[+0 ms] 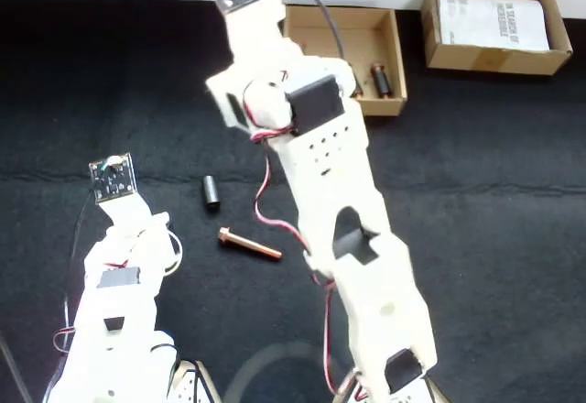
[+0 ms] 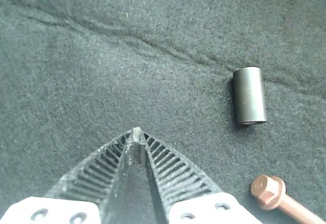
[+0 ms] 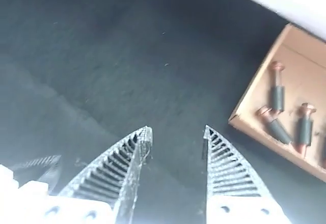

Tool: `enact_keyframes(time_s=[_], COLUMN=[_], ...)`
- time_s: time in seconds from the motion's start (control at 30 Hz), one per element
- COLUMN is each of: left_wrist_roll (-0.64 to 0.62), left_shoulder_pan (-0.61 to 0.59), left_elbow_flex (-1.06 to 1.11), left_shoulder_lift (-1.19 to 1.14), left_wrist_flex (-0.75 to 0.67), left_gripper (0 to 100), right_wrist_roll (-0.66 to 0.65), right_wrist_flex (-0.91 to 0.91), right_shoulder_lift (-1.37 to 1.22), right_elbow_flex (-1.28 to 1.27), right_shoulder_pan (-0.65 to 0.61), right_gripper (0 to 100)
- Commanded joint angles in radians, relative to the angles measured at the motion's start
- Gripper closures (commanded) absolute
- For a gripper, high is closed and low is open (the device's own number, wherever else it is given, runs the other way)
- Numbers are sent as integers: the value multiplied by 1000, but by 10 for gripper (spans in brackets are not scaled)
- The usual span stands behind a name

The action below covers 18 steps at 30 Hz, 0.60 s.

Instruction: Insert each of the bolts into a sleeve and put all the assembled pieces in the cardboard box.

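Bolt (image 2: 275, 196) of copper colour lies flat on the black mat (image 1: 476, 192), between the two arms, with its head end toward the left arm (image 1: 114, 284); the left gripper (image 2: 136, 132) is near it, over bare mat; its two fingers are pressed tight together and have nothing in them. A bit farther out is the dark sleeve (image 2: 250, 95), lying on its side (it is a short round tube); it is near the bolt but not touching it, and the bolt is not in it. Farther on, the right arm (image 1: 320, 165) is stretched out long toward the back of the table; the right gripper (image 3: 175, 132) is open a fair way with nothing between its fingers; black mat shows in the gap. Just past it is the cardboard box (image 3: 254, 89); four put-together pieces (image 3: 277, 94) lie in it, each a copper bolt with a dark sleeve round its stem. Far back, beside that box but not touching it, sits a second box (image 1: 439, 55) with a white paper (image 1: 492, 20) lying in it.
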<state>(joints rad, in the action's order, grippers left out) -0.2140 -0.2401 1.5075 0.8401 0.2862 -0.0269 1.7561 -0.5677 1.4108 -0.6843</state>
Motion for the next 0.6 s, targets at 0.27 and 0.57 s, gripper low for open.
enact_keyframes(time_s=[0.27,0.57], left_wrist_roll=[3,6], left_shoulder_pan=[-31,-251], left_elbow_flex=[-10,-12], left_shoulder_lift=[15,16], left_wrist_flex=[-12,-11], left_gripper=[984,984], right_wrist_roll=[69,124], right_wrist_flex=[-35,-355], right_shoulder_lift=[251,251], right_elbow_flex=[-515,-854], right_shoulder_pan=[-76,-81], right_gripper=[858,858])
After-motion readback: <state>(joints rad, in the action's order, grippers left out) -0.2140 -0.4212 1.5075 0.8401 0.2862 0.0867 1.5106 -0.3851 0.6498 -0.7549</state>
